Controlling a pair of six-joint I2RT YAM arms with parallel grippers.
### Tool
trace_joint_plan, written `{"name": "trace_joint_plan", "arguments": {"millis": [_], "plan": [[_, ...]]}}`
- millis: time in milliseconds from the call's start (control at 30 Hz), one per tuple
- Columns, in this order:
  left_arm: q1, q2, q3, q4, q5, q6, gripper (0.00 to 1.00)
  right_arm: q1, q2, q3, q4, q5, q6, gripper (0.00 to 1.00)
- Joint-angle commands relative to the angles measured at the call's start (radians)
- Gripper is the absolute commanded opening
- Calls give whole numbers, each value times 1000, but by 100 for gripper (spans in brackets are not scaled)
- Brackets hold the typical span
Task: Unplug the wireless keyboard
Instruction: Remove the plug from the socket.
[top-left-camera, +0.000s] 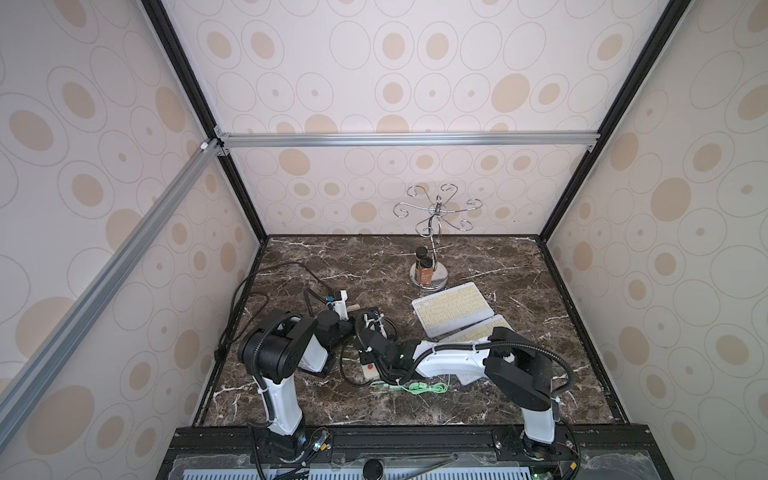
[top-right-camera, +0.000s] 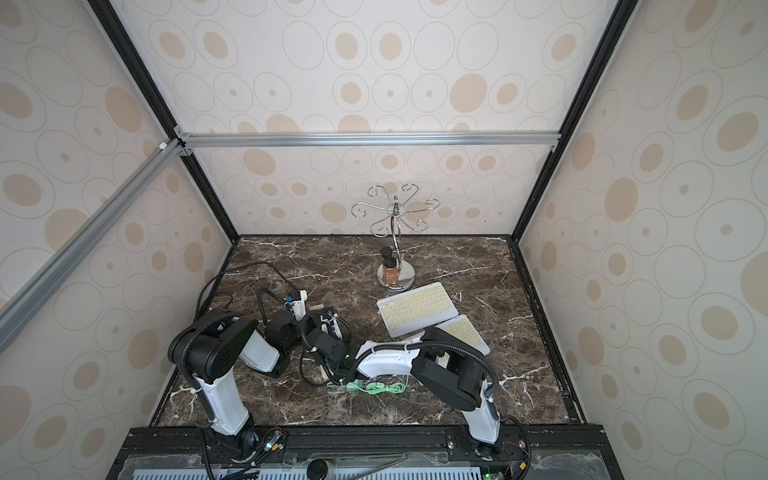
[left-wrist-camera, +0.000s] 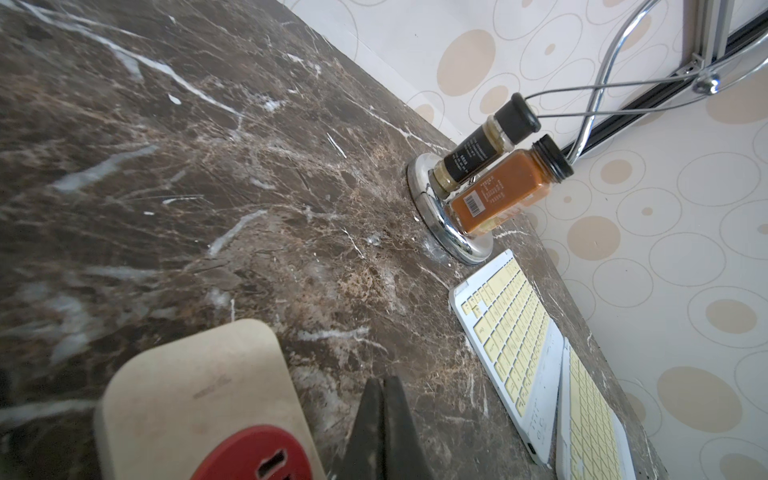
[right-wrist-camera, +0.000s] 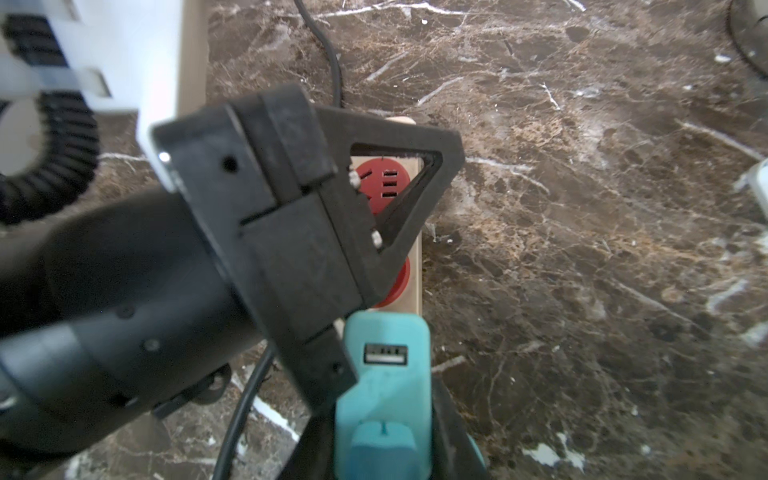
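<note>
Teal charger (right-wrist-camera: 383, 395) seemingly between right jaws, left jaws alongside.

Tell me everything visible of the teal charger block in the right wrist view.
The teal charger is a plastic block with rounded corners, slightly scuffed. Its face towards the camera carries one USB port, with nothing plugged in. A narrower, darker teal part follows nearer the camera. The right gripper has its dark jaws closed on the block's two sides. Its far end meets the beige power strip with red sockets; whether its pins sit in a socket is hidden.
</note>
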Motion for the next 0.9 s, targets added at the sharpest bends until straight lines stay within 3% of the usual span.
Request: {"name": "trace_joint_plan", "arguments": {"millis": [0, 233, 467, 600, 733, 867], "plan": [[-19, 60, -32, -249, 8, 31, 0, -10, -51, -31, 38, -57, 32, 0], [-12, 101, -26, -217, 0, 34, 0, 21, 19, 135, -206, 54, -2, 0], [-1, 145, -13, -212, -27, 76, 0, 47, 74, 236, -312, 132, -20, 0], [3, 196, -41, -85, -21, 65, 0, 41, 26, 145, -183, 79, -3, 0], [3, 200, -35, -101, -43, 86, 0, 31, -35, 25, -29, 29, 15, 0], [4, 205, -30, -125, -77, 121, 0, 40, -10, 92, -121, 54, 4, 0]]}}
